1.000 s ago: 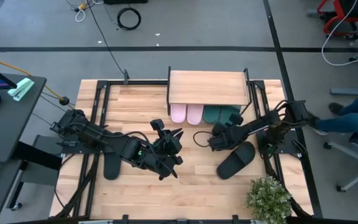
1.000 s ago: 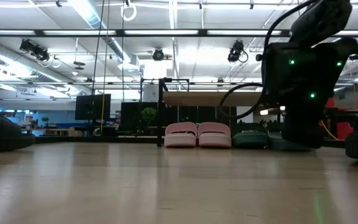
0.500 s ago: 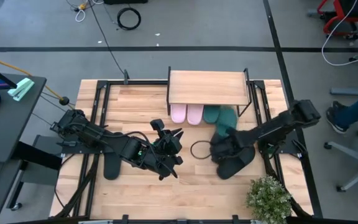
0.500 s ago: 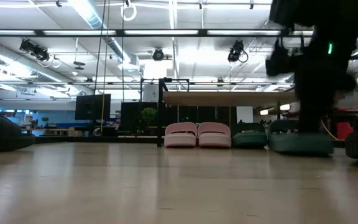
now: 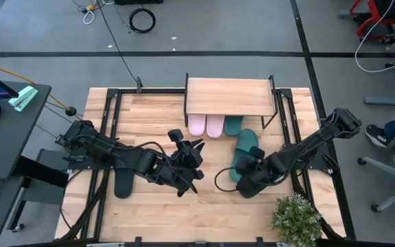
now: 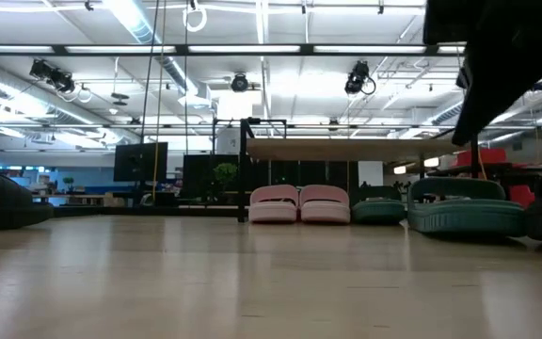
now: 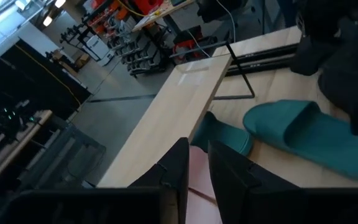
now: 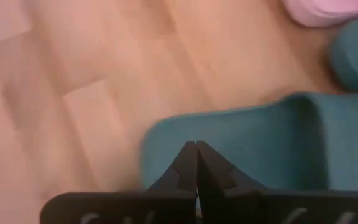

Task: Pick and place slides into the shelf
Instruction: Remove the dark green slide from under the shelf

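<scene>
Nearest me, the right gripper (image 8: 196, 149) is pressed together and empty, and it has swung back toward the near edge. The teal slide (image 5: 245, 152) it was nudging at the shelf mouth a second ago now lies askew on the counter (image 5: 156, 113), well out in front. I judge that one needs placing again. At centre, the left gripper (image 7: 199, 155) waits, narrowly spread, holding nothing; a black slide (image 5: 123, 184) lies left. Farther, the shelf (image 5: 229, 96) shelters the pink pair (image 5: 206, 125) and the other teal slide (image 5: 232, 125). Beyond: grey floor, cables.
</scene>
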Tool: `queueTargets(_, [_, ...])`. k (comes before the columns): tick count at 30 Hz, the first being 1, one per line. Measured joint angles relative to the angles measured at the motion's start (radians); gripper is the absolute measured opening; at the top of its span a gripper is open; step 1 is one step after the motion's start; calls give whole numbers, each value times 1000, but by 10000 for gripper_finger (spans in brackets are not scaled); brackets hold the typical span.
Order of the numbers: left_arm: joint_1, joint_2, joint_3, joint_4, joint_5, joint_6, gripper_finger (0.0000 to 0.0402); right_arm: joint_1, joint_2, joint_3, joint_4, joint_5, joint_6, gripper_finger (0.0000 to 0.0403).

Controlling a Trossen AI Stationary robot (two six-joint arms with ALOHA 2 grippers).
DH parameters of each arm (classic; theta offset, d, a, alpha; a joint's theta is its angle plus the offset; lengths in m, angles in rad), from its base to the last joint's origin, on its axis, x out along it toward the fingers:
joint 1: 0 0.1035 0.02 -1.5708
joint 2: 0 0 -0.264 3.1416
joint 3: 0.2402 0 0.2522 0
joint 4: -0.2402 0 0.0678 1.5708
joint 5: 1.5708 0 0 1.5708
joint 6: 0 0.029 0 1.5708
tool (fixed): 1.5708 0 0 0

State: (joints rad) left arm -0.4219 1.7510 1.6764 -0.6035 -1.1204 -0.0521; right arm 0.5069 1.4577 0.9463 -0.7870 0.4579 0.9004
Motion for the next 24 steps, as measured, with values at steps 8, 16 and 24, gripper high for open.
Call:
queueTargets(8, [5, 0, 0, 30, 1, 37, 57, -32, 9, 0, -42, 88, 93, 0])
queueTargets(16, [24, 7, 0, 38, 268, 92, 44, -15, 150, -5, 97, -20, 104, 0])
queueTargets(24, [78, 23, 0, -5, 358, 83, 51, -7, 269, -5, 99, -24, 129, 0])
